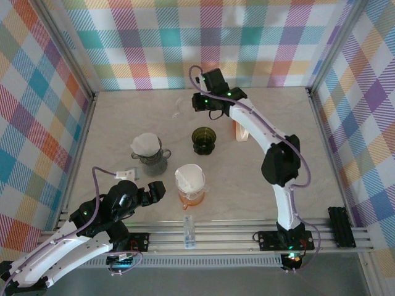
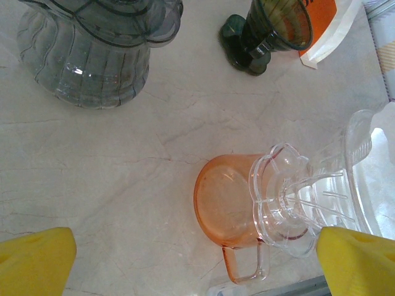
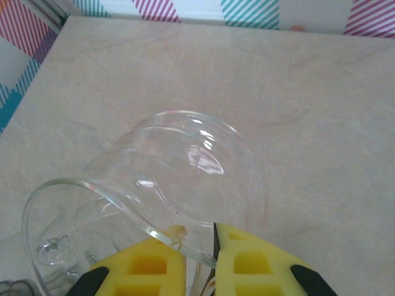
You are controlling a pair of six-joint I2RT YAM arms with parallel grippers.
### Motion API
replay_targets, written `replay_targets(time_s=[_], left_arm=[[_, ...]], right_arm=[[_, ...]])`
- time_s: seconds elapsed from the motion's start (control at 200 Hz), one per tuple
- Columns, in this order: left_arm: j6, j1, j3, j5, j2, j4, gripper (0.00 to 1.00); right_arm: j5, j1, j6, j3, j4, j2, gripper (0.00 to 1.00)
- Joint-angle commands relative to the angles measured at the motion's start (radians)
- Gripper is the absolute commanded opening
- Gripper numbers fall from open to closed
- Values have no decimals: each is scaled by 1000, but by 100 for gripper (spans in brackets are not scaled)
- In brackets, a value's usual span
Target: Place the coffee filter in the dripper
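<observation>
Two coffee filters [image 1: 189, 177] sit in drippers [image 1: 151, 161] per top view. Left wrist view: left tool [image 2: 194, 246] released, orange cup [image 2: 225, 203] ahead. Right wrist view: right tool [image 3: 199, 259] clenched on rim of clear glass vessel [image 3: 185, 166].

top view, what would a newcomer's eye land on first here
The right arm stretches to the table's far side, its jaws shut on a clear glass jug. Nearer, white filters sit in the grey dripper and the clear dripper on an orange cup; the dark green dripper stands empty.
</observation>
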Motion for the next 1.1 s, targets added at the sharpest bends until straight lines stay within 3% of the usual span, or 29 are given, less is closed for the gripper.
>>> replay_targets(time_s=[0.0, 0.445, 0.635, 0.84, 1.095], left_arm=[[-3, 11, -12, -13, -13, -16, 100], [-23, 11, -46, 6, -30, -11, 100], [-24, 10, -54, 16, -23, -14, 100], [-17, 10, -62, 32, 17, -9, 100], [17, 11, -76, 100, 116, 43, 98]], right_arm=[[36, -8, 14, -123, 25, -143, 8], [181, -41, 134, -743, -114, -738, 8], [160, -40, 203, -987, -187, -904, 9], [122, -42, 226, -1144, -235, -966, 11], [93, -41, 227, -1186, -214, -913, 11]])
